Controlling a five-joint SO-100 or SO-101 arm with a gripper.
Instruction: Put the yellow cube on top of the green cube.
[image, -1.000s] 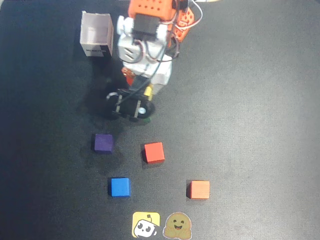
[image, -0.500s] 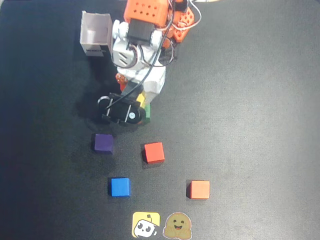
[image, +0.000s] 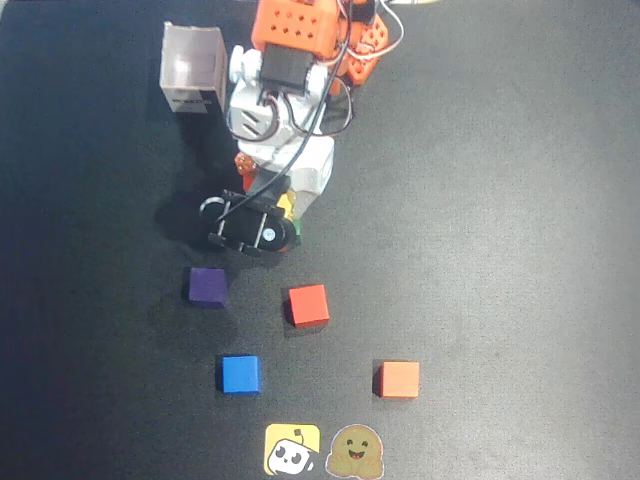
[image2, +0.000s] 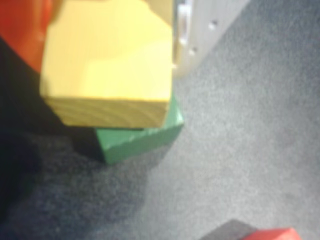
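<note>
The yellow cube (image2: 107, 60) fills the upper left of the wrist view, between an orange finger (image2: 20, 30) on its left and a white finger (image2: 200, 30) on its right. My gripper (image2: 107, 50) is shut on it. The green cube (image2: 137, 140) lies directly beneath, its front face and right corner showing past the yellow one; whether the two touch I cannot tell. From overhead, the gripper (image: 285, 212) sits below the arm's white wrist, with a sliver of yellow cube (image: 287, 204) and a green cube edge (image: 296, 238) visible.
On the black mat lie a purple cube (image: 207, 286), a red cube (image: 308, 305), a blue cube (image: 240, 374) and an orange cube (image: 399, 379). Two stickers (image: 292, 450) sit at the near edge. A white open box (image: 193, 69) stands beside the arm's base.
The arm has swung slightly left in the overhead view, and the yellow cube has come down over the green cube. The other cubes have not moved.
</note>
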